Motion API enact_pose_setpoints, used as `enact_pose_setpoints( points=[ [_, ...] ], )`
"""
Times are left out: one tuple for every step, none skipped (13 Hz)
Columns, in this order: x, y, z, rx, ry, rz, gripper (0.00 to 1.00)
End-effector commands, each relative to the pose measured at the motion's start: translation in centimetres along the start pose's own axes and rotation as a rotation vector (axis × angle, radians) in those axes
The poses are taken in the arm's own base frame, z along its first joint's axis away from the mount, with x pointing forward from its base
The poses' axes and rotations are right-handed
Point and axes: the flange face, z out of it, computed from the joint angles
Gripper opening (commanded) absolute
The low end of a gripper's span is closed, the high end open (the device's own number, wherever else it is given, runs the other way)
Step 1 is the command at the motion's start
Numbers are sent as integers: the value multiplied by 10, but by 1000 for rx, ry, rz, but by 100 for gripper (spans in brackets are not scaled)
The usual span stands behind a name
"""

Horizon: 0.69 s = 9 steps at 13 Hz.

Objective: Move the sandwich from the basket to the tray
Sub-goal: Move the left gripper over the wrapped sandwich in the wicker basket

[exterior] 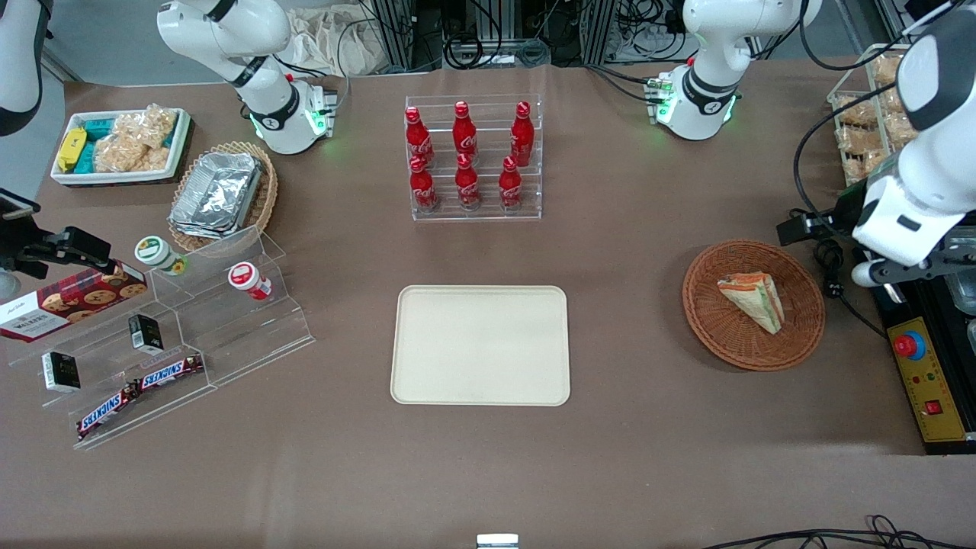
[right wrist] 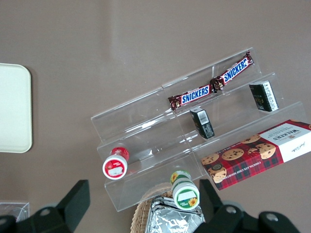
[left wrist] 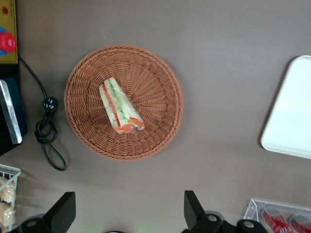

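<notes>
The sandwich (exterior: 753, 300), a pale triangular wedge with orange and green layers in clear wrap, lies in the round reddish-brown wicker basket (exterior: 713, 320) toward the working arm's end of the table. The left wrist view shows the sandwich (left wrist: 120, 107) in the basket (left wrist: 160, 126) from above. The cream-beige tray (exterior: 480, 345) lies bare at mid table, and its rim shows in the left wrist view (left wrist: 286, 116). My left gripper (left wrist: 127, 213) is open and empty. It hangs well above the table beside the basket (exterior: 934, 259), apart from it.
A black cable (exterior: 827, 267) and a control box with a red button (exterior: 907, 347) lie next to the basket. A clear rack of red bottles (exterior: 473, 156) stands farther from the front camera than the tray. Clear stepped shelves with snacks (exterior: 175, 335) stand toward the parked arm's end.
</notes>
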Motion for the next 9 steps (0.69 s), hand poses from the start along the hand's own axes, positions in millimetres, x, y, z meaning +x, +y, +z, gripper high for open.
enact_pose_setpoints(
  points=[
    [2,-19,51,9,8,-113,100],
    [4,-26,75,7,9,-143,100],
    [5,-36,100,5,14,-195,100],
    [7,-38,129,0,24,-275,100],
    [9,-39,155,-9,41,-343,100],
    [10,-43,184,-18,56,-376,100],
    [7,-45,207,-24,68,-387,100],
    [9,-55,222,-26,72,-407,100],
    [14,-70,236,-19,63,-436,100]
  ],
)
